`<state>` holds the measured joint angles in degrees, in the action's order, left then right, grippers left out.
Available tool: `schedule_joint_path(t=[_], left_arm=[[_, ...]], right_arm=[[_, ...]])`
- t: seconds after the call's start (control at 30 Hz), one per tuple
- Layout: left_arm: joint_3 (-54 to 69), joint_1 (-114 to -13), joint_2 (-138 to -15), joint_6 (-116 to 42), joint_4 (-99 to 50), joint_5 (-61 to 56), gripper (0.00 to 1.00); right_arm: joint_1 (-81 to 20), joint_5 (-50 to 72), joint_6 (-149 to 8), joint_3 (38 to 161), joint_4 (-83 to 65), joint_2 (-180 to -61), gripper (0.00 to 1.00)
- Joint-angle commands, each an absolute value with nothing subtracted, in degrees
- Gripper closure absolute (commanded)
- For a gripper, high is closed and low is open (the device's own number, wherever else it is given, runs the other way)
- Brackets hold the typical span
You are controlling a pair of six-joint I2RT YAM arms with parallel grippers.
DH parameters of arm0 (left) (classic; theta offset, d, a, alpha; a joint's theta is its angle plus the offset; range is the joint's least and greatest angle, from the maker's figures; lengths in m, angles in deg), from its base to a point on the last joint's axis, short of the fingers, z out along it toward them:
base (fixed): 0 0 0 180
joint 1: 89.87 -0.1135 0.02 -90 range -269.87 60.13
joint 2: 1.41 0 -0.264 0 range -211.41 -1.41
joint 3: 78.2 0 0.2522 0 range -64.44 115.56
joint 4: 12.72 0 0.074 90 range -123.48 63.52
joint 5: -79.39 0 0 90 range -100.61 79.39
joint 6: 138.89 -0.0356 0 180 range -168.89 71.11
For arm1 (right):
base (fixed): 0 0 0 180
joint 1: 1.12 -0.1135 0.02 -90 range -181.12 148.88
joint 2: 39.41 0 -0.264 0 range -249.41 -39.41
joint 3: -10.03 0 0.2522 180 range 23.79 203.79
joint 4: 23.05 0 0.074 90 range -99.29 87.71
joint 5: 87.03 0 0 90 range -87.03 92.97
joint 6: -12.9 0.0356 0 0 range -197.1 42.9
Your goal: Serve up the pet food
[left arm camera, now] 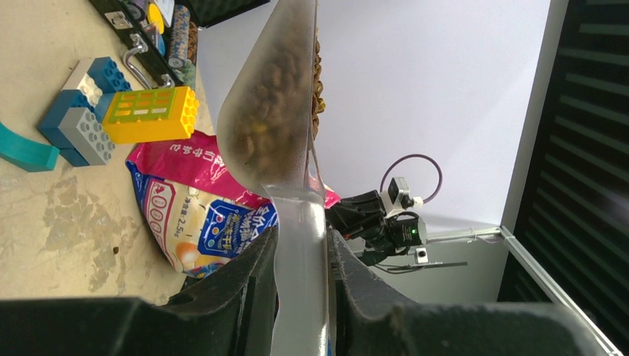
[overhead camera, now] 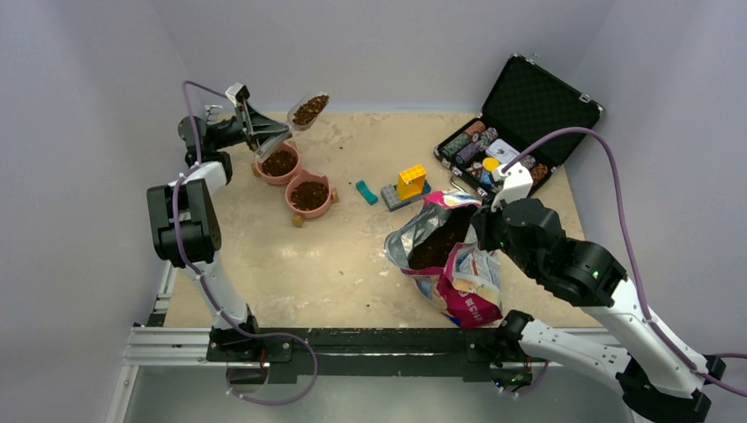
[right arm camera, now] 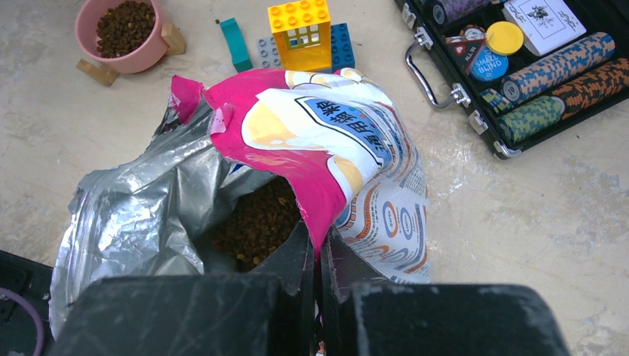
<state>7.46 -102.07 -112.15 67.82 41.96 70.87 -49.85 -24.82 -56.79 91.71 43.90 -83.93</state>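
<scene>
My left gripper [left arm camera: 303, 237] is shut on the handle of a translucent scoop [left arm camera: 271, 111] filled with brown pet food. In the top view the scoop [overhead camera: 308, 109] hangs tilted at the far left, just above and behind the rear pink bowl [overhead camera: 262, 173]. A second pink bowl [overhead camera: 328, 204] stands in front of it; both hold kibble. My right gripper [right arm camera: 319, 241] is shut on the pink rim of the pet food bag [right arm camera: 348, 141], holding it open. Kibble [right arm camera: 259, 219] shows inside the bag's foil lining. The bag [overhead camera: 471, 295] lies at the near right of the table.
An open black case of poker chips [overhead camera: 520, 132] sits at the far right. Toy bricks [overhead camera: 405, 187] and a teal piece [overhead camera: 366, 192] lie between the bowls and the case. A few loose kibble crumbs dot the table.
</scene>
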Motion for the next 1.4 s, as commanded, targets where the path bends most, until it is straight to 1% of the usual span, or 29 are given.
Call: schedule_joint_path(t=[0.0,0.17,0.37,0.43,0.67,0.73,0.9,1.13,1.37], left_arm=[[6.7,-105.0,-112.4,68.0,49.5,70.1,1.00],[3.1,-106.8,-110.2,62.6,44.1,68.7,1.00],[0.0,-107.1,-104.3,43.4,22.3,66.7,1.00],[-0.1,-107.3,-103.5,40.2,17.9,66.4,1.00],[-2.1,-108.6,-106.7,46.1,27.4,65.7,1.00],[-2.3,-109.3,-106.7,44.6,25.8,65.7,1.00],[-1.8,-111.6,-106.2,35.3,14.6,65.5,1.00],[-3.3,-113.4,-108.2,34.0,15.0,65.3,1.00],[-6.5,-115.5,-108.5,28.5,10.1,65.1,1.00]], right_arm=[[-50.0,-25.0,-57.3,93.7,42.7,-83.7,1.00],[-50.0,-24.0,-57.2,93.1,42.4,-83.4,1.00],[-50.0,-23.4,-57.4,92.1,42.0,-82.6,1.00],[-50.0,-23.4,-57.6,91.6,42.0,-82.1,1.00],[-50.0,-23.7,-57.5,90.7,42.3,-80.5,1.00],[-50.0,-23.9,-57.4,90.7,42.5,-80.3,1.00],[-50.0,-23.8,-57.0,90.4,42.6,-80.3,1.00],[-50.0,-23.8,-57.1,90.8,42.5,-80.8,1.00],[-50.0,-24.2,-56.6,90.8,42.9,-80.8,1.00]])
